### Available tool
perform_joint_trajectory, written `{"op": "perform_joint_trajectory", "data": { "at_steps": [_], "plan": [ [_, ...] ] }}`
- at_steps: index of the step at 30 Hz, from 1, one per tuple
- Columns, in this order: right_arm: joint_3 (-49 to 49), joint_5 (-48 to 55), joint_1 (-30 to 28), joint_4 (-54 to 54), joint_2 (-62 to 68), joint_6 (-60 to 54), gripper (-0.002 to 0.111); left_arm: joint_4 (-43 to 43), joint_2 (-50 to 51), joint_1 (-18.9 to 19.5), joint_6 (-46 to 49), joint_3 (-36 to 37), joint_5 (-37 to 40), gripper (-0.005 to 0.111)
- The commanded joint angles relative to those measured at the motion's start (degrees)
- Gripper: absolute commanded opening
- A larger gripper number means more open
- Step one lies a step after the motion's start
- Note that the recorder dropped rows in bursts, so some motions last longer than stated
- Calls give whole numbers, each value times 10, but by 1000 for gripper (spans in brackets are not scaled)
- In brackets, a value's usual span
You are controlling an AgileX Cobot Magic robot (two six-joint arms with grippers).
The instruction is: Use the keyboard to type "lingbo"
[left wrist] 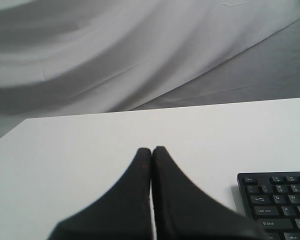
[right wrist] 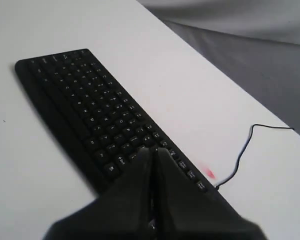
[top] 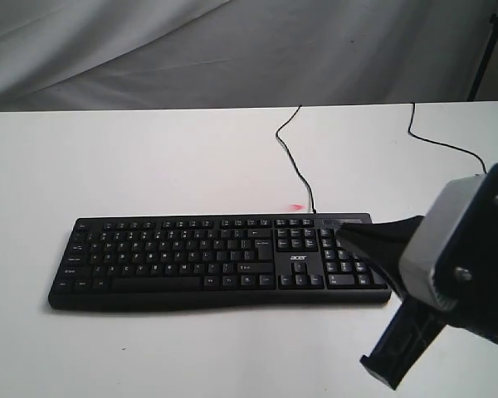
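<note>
The black keyboard (top: 207,257) lies flat across the middle of the white table (top: 149,157), its thin black cable (top: 292,162) running to the back. My right gripper (top: 342,232) is shut, its black fingers pressed together and pointing left over the number pad end. In the right wrist view the shut tips (right wrist: 153,151) hover over the keys of the keyboard (right wrist: 85,105). My left gripper (left wrist: 151,149) is shut too, empty, over bare table beside the keyboard's corner (left wrist: 277,200). The left arm is out of the exterior view.
A second black cable (top: 440,141) crosses the table at the back right. A small red mark (top: 296,206) shows on the table just behind the keyboard. Grey cloth (top: 232,50) hangs behind the table's far edge.
</note>
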Motion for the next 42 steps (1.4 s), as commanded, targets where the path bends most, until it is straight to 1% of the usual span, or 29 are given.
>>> {"op": "perform_joint_trajectory", "data": {
  "at_steps": [1,12,18,22,24,31,34,36,42],
  "plan": [
    [9,3,1,2,-39,1,0,0,2,-2,-2,3,-2,1],
    [9,6,1,17,-50,1,0,0,2,-2,-2,3,-2,1],
    [9,41,1,17,-131,1,0,0,2,-2,-2,3,-2,1],
    [9,102,0,17,-204,2,0,0,2,-2,-2,3,-2,1],
    [28,116,-14,17,-258,2,0,0,2,-2,-2,3,-2,1],
    [135,121,-154,17,-426,2,0,0,2,-2,-2,3,-2,1],
    [143,173,-208,17,-505,2,0,0,2,-2,-2,3,-2,1],
    [143,206,-228,17,-538,2,0,0,2,-2,-2,3,-2,1],
    [143,210,-228,17,-544,2,0,0,2,-2,-2,3,-2,1]
  ]
}}
